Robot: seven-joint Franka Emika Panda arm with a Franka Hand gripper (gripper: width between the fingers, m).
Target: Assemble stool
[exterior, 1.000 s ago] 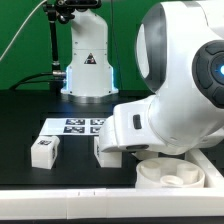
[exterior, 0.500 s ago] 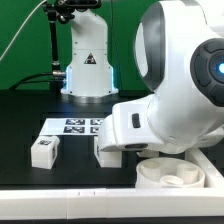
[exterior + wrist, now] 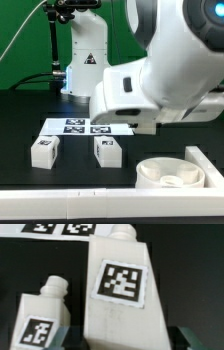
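1. Arm (image 3: 170,60): the white casing fills the upper part of the exterior view's right. It hangs over the surface and hides the hand from that camera.
2. Surface (image 3: 25,115): black and flat, it carries every loose part but the third leg.
3. Rail (image 3: 60,205): a long white strip along the front edge of the surface.
4. Marker board (image 3: 85,127): it lies flat behind the two tagged legs. In the wrist view only its edge shows, beyond the pegs of the legs.
5. Seat (image 3: 150,172): a round white ring lying flat on the surface at the exterior view's right, near the rail and well apart from the hand.
6. Third leg (image 3: 207,165): a white block held in the hand, above the surface.
7. First leg (image 3: 106,150): it rests on the surface in front of the marker board, tag up. In the wrist view it is the smaller block at the left, and its peg points toward the marker board.
8. Second leg (image 3: 43,150): it rests on the surface at the exterior view's left, apart from the first leg. In the wrist view it is out of sight.
9. Hand (image 3: 125,339): its blurred fingertips (image 3: 186,336) stand apart, one on each side of the third leg, and grip it.
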